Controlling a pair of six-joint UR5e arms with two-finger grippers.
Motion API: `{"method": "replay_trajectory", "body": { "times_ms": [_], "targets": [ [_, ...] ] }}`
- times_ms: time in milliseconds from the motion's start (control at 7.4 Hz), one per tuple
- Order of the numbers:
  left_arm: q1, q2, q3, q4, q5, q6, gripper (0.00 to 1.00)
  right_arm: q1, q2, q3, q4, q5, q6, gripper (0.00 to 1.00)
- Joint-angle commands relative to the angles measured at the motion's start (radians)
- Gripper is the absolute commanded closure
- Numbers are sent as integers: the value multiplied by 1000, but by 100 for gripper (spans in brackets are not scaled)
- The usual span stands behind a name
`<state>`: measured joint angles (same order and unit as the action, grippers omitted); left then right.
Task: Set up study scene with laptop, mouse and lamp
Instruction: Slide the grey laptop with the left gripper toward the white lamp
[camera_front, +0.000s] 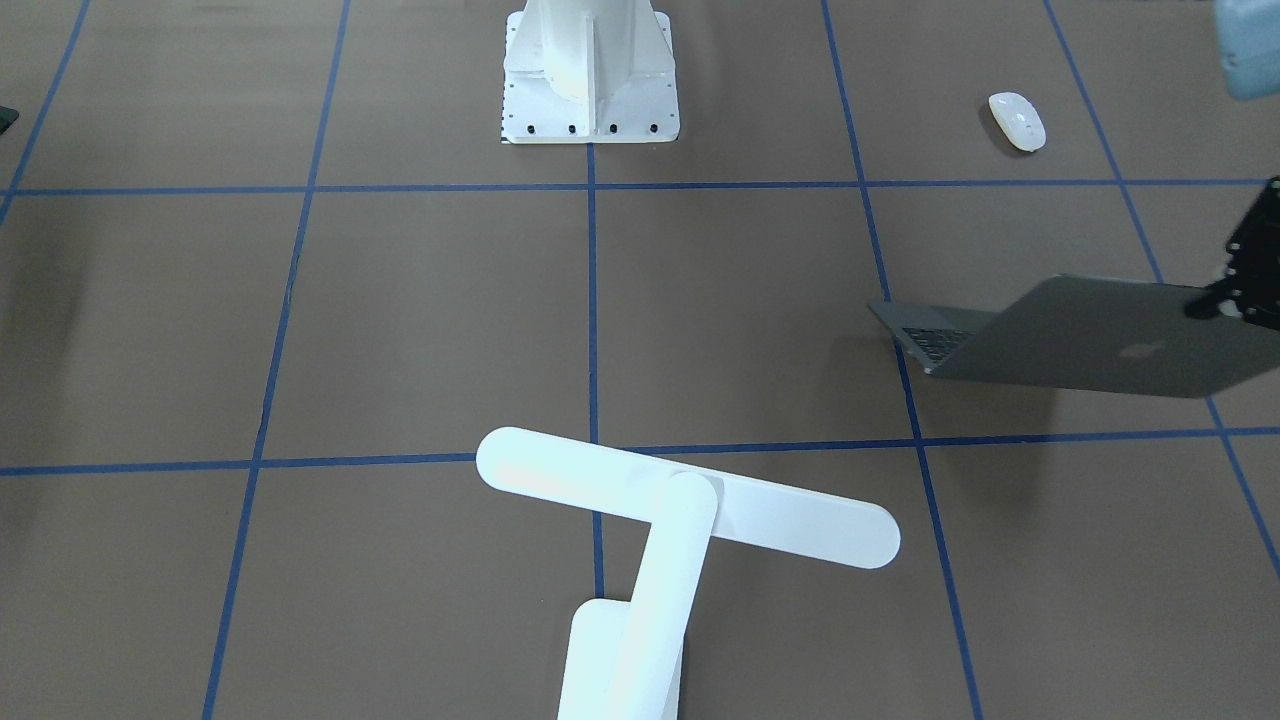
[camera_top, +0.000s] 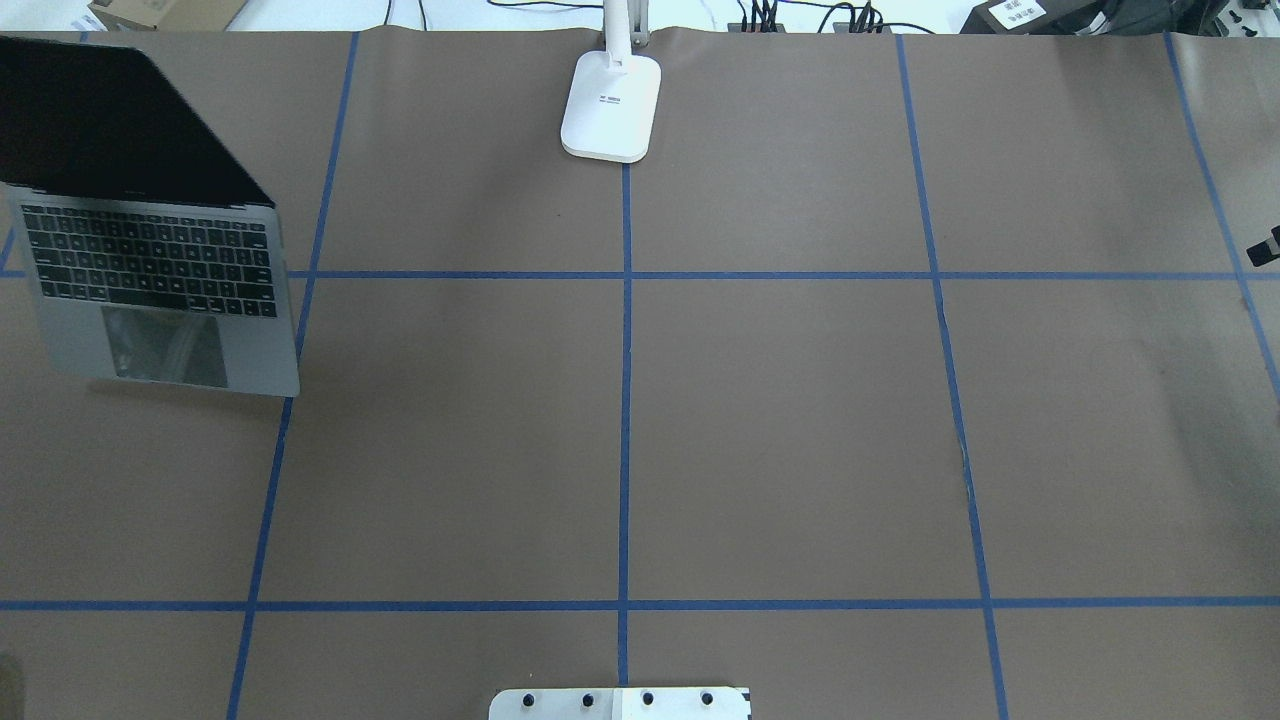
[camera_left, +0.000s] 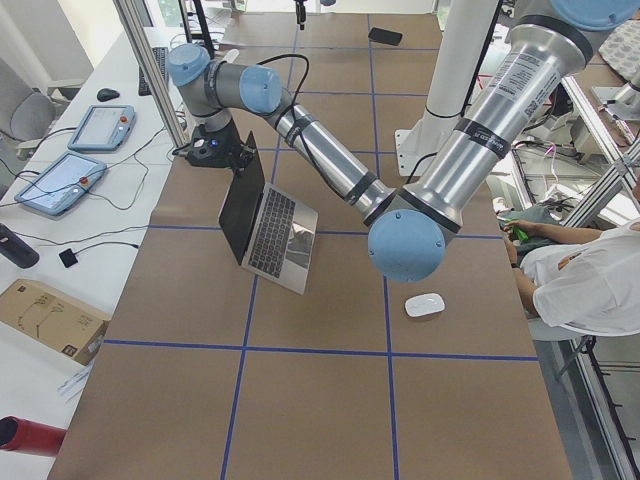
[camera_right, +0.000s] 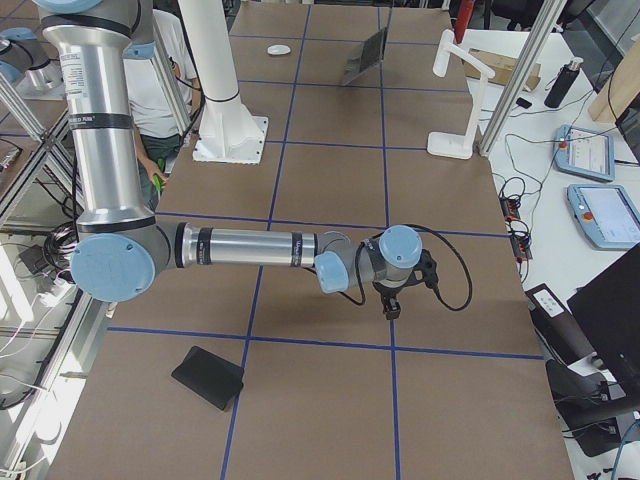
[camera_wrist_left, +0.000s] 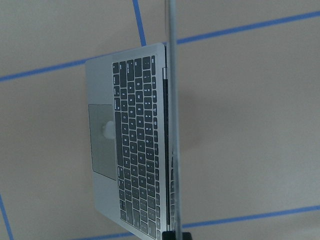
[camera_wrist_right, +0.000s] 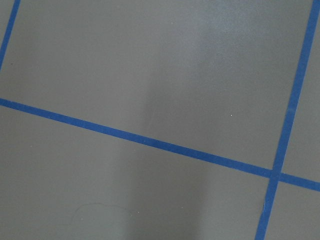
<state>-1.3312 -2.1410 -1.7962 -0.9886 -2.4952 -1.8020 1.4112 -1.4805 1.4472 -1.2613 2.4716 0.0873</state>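
The grey laptop (camera_top: 160, 290) hangs open over the table's left end; it also shows in the front view (camera_front: 1090, 335) and the left view (camera_left: 275, 235). My left gripper (camera_front: 1215, 300) is at the top edge of its lid and looks shut on it. In the left wrist view the lid edge (camera_wrist_left: 172, 125) runs straight down the middle. The white mouse (camera_front: 1017, 120) lies near the robot's side, apart from the laptop. The white lamp (camera_front: 690, 505) stands at the far middle edge; its base (camera_top: 612, 105) shows overhead. My right gripper (camera_right: 392, 300) hangs low over bare table; it is open.
The white bolted mount (camera_front: 590, 90) stands at the robot's side in the middle. A small flat black thing lies at the right end of the table. Blue tape lines (camera_wrist_right: 150, 140) cross the brown surface. A seated person (camera_left: 580, 290) is beside the table.
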Motion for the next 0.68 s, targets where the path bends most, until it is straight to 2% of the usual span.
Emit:
{"method": "replay_trajectory", "body": {
  "times_ms": [0, 135, 270, 541],
  "targets": [
    [142, -58, -110, -1, 18, -291, 100, 2, 2, -7, 0, 1, 28, 1],
    [223, -71, -150, -2, 65, -377, 100, 0, 0, -7, -1, 1, 32, 1],
    [281, -98, -144, -4, 76, -408, 100, 0, -4, -8, -1, 3, 32, 1],
    [365, -109, -103, -135, 96, -498, 100, 2, -9, -8, 0, 4, 35, 1]
  ]
}}
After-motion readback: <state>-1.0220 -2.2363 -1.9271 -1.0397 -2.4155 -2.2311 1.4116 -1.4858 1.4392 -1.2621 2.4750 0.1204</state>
